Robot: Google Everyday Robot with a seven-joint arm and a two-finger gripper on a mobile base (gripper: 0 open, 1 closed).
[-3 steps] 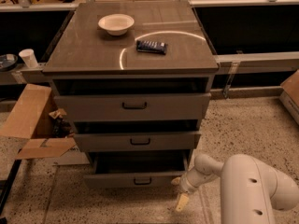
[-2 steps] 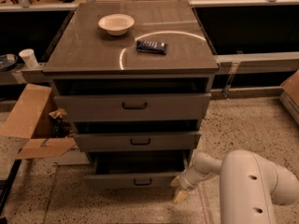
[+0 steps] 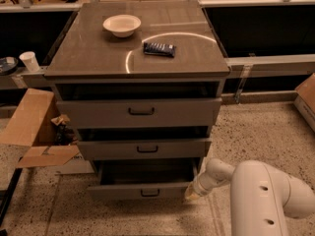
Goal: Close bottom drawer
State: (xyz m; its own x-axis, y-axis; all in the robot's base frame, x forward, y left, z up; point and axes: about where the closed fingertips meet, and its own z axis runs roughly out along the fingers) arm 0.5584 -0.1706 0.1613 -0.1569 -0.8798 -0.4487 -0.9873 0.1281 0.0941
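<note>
The bottom drawer (image 3: 142, 192) is the lowest of three grey-brown drawers in the cabinet. It stands pulled out, with its dark inside showing above the flat front and a small dark bar handle (image 3: 150, 193) in the middle. My gripper (image 3: 193, 194) is low at the drawer front's right end, touching or nearly touching its corner. The white arm (image 3: 266, 195) reaches in from the lower right.
The middle drawer (image 3: 145, 149) and top drawer (image 3: 140, 112) are also partly open. On the cabinet top sit a white bowl (image 3: 122, 24) and a dark packet (image 3: 159, 48). An open cardboard box (image 3: 37, 132) lies on the floor at left. A paper cup (image 3: 30, 61) stands at far left.
My gripper has moved closer, from beside the drawer to the right end of the bottom drawer's front. The drawer looks no further in.
</note>
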